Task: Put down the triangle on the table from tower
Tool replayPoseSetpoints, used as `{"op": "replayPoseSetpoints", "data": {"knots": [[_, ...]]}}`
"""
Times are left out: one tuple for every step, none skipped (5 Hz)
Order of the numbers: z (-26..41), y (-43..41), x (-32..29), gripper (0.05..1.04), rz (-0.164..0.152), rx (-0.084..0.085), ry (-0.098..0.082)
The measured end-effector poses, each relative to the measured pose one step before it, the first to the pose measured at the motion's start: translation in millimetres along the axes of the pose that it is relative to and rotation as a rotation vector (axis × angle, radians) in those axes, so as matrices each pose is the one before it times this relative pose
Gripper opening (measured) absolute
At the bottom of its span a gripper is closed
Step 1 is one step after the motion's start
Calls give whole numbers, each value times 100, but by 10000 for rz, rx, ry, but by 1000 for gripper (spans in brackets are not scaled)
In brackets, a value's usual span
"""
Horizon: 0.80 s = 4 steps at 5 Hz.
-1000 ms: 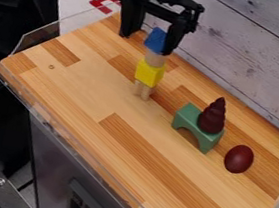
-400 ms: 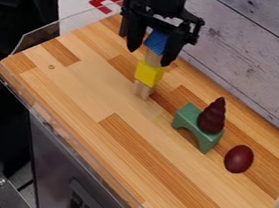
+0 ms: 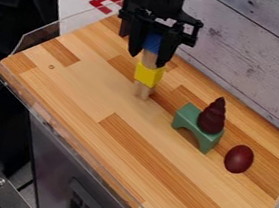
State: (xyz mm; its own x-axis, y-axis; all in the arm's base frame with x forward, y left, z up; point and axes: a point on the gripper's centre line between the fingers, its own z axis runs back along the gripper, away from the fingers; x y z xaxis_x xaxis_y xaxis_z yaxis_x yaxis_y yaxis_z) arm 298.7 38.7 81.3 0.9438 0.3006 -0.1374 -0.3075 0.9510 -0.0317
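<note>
Since the earlier frame, the gripper (image 3: 148,60) has come slightly lower and its fingers have drawn nearer each other; the tower's top has shifted slightly left. They stand apart on either side of the blue triangle (image 3: 152,43), at the tower's top in the upper middle of the frame. Whether they touch it, I cannot tell.

The fingertips reach down beside the wooden piece (image 3: 149,58) beneath, so closing this low could pinch that too and lift it along. An off-centre squeeze or sideways pull could topple the yellow block (image 3: 148,74) and the narrow wooden base (image 3: 143,91).

The plank wall (image 3: 258,61) limits travel toward the upper right, and a clear guard (image 3: 39,39) edges the worktop (image 3: 90,95) at upper left. Right of centre, the green arch (image 3: 197,130), dark red cone (image 3: 212,117) and egg (image 3: 239,159) restrict placing. More room lies centre-left and below; a straight lift should come first.
</note>
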Motion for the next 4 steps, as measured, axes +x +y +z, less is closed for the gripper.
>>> {"op": "replayPoseSetpoints", "data": {"knots": [[73,2,-50,541,90,6,46],[139,-20,89,541,13,-16,-106],[46,-2,-2,541,-1,-2,-15],[610,42,-183,541,88,7,-125]]}}
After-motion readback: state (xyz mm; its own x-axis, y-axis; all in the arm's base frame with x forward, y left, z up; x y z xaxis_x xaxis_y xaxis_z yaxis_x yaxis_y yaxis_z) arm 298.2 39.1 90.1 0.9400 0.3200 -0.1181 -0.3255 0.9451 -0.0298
